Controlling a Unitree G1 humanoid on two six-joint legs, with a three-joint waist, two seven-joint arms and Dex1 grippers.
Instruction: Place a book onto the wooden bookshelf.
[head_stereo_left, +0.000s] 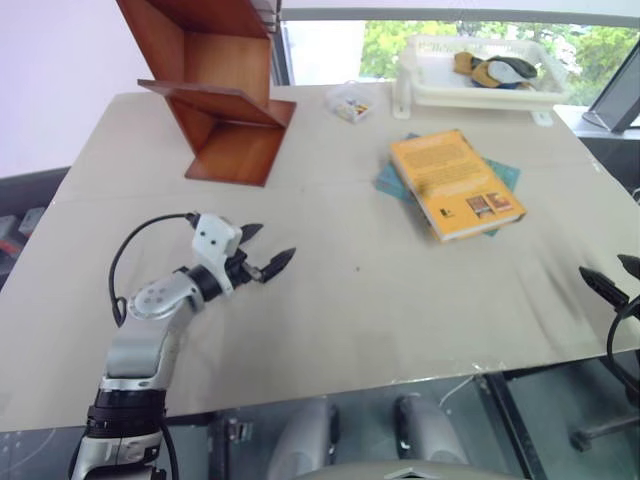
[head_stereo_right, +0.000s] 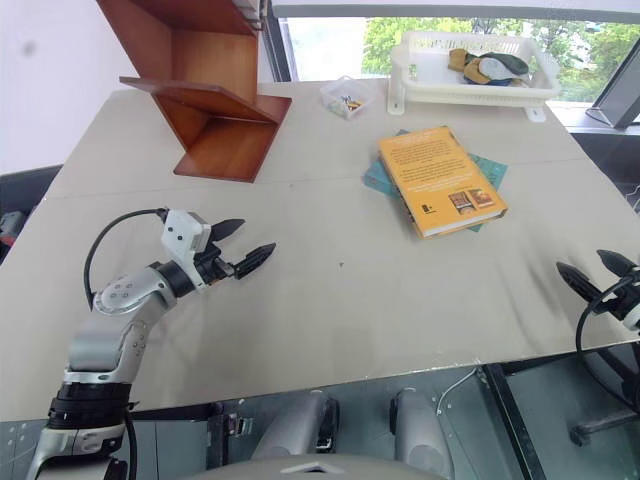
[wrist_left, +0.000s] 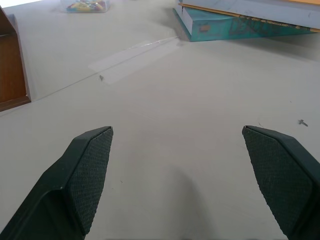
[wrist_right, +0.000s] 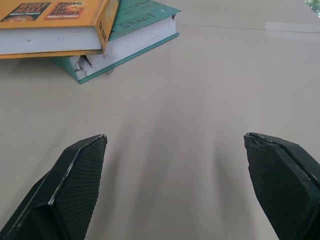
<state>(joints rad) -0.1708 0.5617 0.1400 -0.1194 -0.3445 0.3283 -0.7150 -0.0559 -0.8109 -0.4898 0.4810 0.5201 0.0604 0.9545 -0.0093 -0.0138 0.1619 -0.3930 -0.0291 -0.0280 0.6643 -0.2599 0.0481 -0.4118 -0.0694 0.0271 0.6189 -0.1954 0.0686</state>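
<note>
**Book flat on table, both grippers empty**

Orange-yellow book (head_stereo_left: 455, 184) lying flat, cover up, on top of thinner teal book (wrist_right: 137, 31), at far right of grey table (head_stereo_left: 330, 300). Wooden bookshelf (head_stereo_left: 215, 85) standing at far left corner, well apart from the book. Small clear box (head_stereo_left: 351, 103) of coloured bits between shelf and white basket (head_stereo_right: 470, 70) at far edge. Left gripper (head_stereo_left: 262, 251) hovering over near left of table, fingers spread wide, nothing between them, pointing toward the books. Right gripper (head_stereo_right: 592, 272) at near right edge, fingers likewise spread wide and empty, books ahead of it.
</note>
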